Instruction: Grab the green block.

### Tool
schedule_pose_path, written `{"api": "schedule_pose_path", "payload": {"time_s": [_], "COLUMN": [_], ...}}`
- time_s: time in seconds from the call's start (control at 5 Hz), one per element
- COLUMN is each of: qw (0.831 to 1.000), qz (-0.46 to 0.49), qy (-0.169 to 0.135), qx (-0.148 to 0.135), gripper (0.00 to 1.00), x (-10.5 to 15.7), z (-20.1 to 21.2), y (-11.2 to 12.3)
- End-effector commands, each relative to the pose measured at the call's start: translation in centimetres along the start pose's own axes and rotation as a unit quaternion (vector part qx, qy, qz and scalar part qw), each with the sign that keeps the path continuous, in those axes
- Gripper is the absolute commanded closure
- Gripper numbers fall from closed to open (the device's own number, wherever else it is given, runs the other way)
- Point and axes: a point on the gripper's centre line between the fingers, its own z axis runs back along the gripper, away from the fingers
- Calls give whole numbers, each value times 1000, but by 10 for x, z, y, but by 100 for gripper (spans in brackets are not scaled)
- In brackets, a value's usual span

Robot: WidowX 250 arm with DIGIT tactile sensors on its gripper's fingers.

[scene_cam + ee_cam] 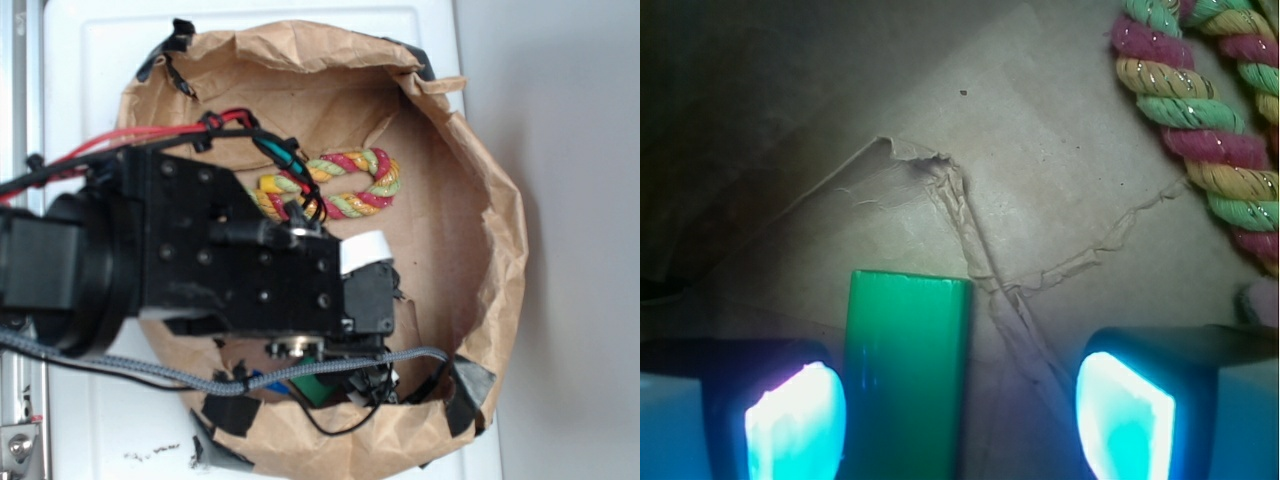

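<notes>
**A:** Between your fingers, closer to the one on the left of the wrist view, lies the green block [907,372], flat on the brown paper floor [1040,180].

**B:** So have you got it yet?

**A:** No. Your gripper [960,415] is spread wide, with paper showing between the block and the other finger. Closing and lifting are what's left, I'd judge.

**B:** Anything nearby?

**A:** You have the twisted rope [1200,120] well apart, up in the corner. From outside, your arm [200,260] hides most of the block inside the paper bag [500,230].
</notes>
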Motion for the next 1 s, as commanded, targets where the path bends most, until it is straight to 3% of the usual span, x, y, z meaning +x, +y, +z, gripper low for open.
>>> {"api": "schedule_pose_path", "payload": {"time_s": [0.0,0.2,0.8], "qw": [999,1000,999], "qz": [3,4,-8], "qy": [-28,-22,-50], "qx": [-15,-14,-1], "gripper": [0,0,0], "x": [26,29,14], "z": [30,32,-7], "y": [-22,-23,-16]}}
